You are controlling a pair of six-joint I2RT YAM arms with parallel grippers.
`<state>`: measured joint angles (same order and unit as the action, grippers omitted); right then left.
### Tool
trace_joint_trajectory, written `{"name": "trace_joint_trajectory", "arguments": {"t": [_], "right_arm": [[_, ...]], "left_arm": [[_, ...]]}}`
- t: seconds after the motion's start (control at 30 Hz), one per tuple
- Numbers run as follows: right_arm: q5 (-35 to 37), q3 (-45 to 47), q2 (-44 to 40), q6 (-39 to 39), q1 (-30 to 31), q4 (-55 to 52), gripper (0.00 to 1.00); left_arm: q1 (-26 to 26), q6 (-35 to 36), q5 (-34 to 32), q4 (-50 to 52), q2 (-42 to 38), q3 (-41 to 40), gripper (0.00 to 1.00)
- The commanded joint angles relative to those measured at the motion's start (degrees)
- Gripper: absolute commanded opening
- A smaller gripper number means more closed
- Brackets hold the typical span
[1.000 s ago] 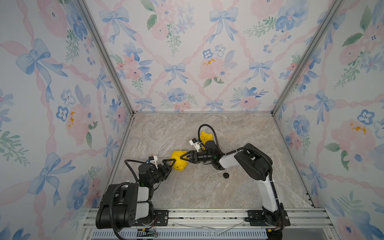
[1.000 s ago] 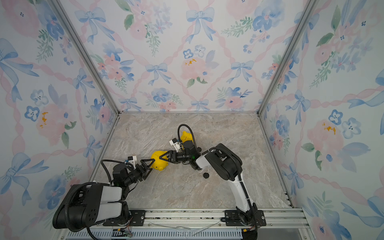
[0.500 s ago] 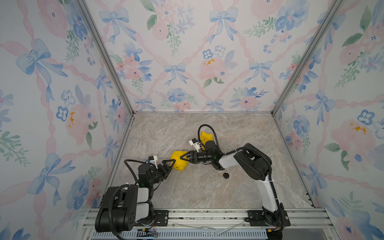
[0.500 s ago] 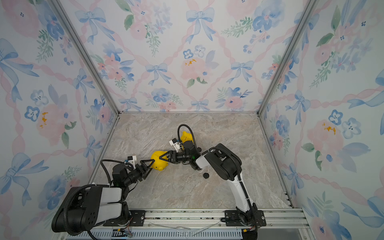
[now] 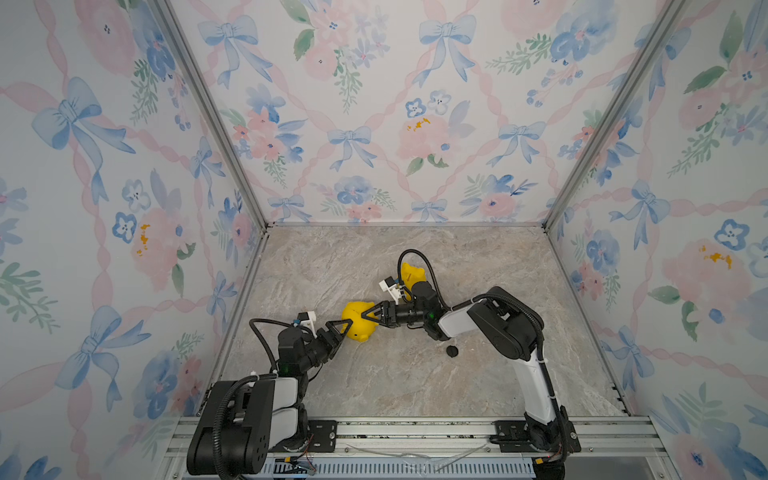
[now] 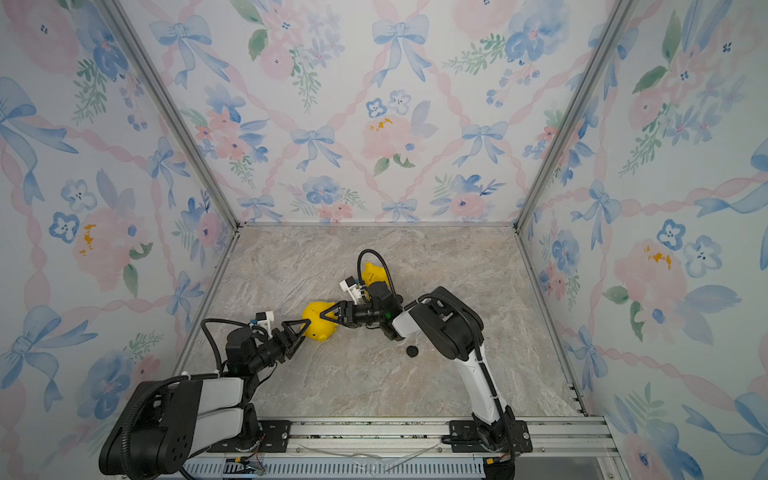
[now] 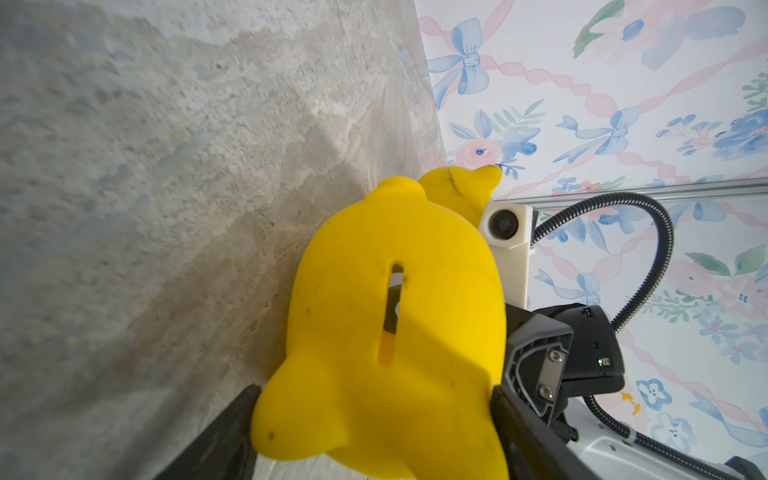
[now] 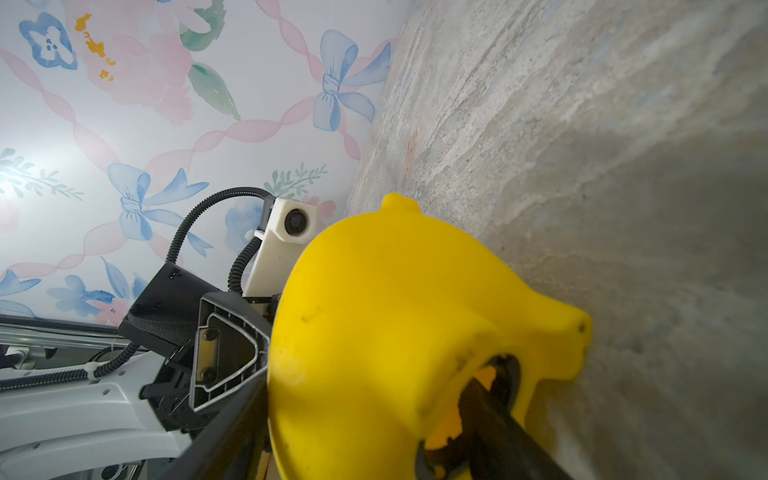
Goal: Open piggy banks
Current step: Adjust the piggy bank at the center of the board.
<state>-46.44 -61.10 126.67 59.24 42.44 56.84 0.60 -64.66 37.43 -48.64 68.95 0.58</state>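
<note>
At mid-tabletop point(image 5: 374, 386), both arms are meeting on the near piggy bank point(image 5: 360, 330), which is lying on its side. Left gripper point(image 5: 345, 330), reaching in from 8 o'clock, is clamping its body. Right gripper point(image 5: 368, 316), from 3 o'clock, is pinching the wall, one finger point(image 8: 490, 411) inside the belly hole. Far piggy bank point(image 5: 411, 272) is sitting at 1 o'clock, black plug point(image 5: 452, 351) at 4 o'clock. Risk: opposed pulls twisting the slick pig free, or wedging the hooked finger.
</note>
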Motion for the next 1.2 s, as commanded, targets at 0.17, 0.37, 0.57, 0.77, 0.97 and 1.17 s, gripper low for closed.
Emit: {"name": "trace_joint_trajectory", "arguments": {"t": [0.17, 0.37, 0.57, 0.77, 0.97, 1.17], "right_arm": [[1.61, 3.06, -0.46, 0.28, -2.2, -2.17, 0.76], [1.35, 5.51, -4.25, -0.55, -3.51, -1.82, 0.84], [-0.2, 5.89, -10.74, -5.13, -3.6, -8.59, 0.9], [1.83, 5.17, -19.25, -14.57, -3.74, -22.95, 0.93], [9.12, 2.27, -27.44, -29.64, -3.8, -44.88, 0.96], [11.19, 3.49, -31.57, -33.49, -5.49, -50.42, 0.96]], "left_arm": [[1.6, 5.26, -0.84, 14.02, -7.7, 0.52, 0.69], [1.68, 7.09, -1.39, 20.75, -11.82, 2.47, 0.69], [2.2, 7.97, -2.25, 26.91, -15.51, 3.88, 0.68], [3.5, 12.17, -5.08, 40.1, -20.75, 9.05, 0.67], [6.7, 14.67, -7.83, 45.06, -20.24, 13.32, 0.65], [12.52, 17.38, -12.65, 47.86, -15.75, 18.85, 0.63]]}}
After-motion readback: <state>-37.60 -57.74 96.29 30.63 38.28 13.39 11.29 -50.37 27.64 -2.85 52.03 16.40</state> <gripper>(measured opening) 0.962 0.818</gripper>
